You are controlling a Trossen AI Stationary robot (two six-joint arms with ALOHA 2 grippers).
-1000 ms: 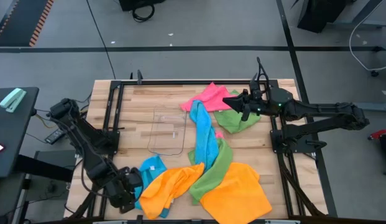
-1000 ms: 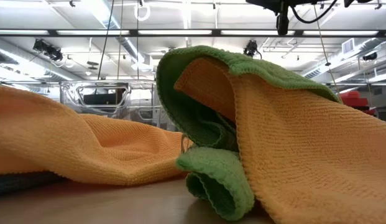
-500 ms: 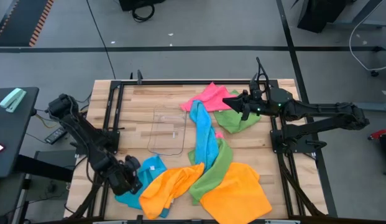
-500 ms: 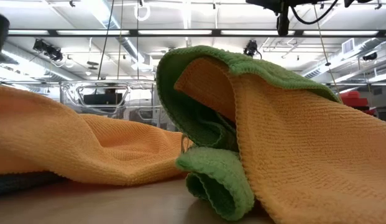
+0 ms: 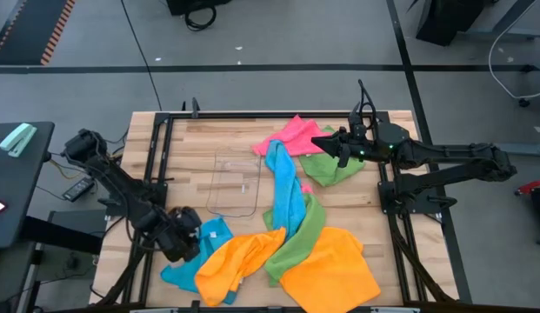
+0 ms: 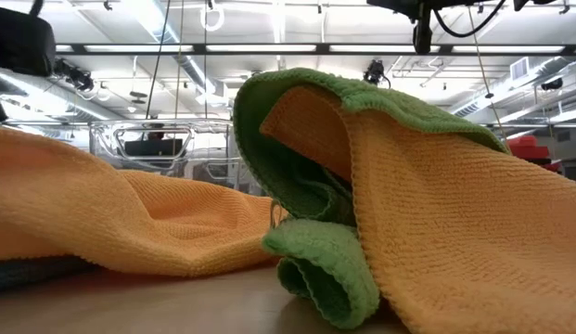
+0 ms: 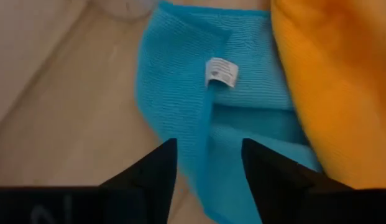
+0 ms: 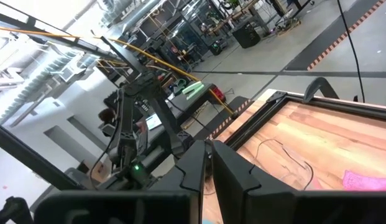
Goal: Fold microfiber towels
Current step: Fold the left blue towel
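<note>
The left claw [image 5: 187,239] hovers with fingers parted, empty, above the small blue towel [image 7: 199,99] at the bench's [image 5: 191,152] seven o'clock corner. The right claw [image 5: 324,143], pinched narrow and empty, waits at two o'clock above the green towel [image 5: 326,169]. Orange towels [image 5: 326,269] lie at six o'clock.

Orange towels [image 6: 130,223] fill the low view and hide the table beyond; the blue towel [image 7: 180,93] runs under the orange one and off frame
</note>
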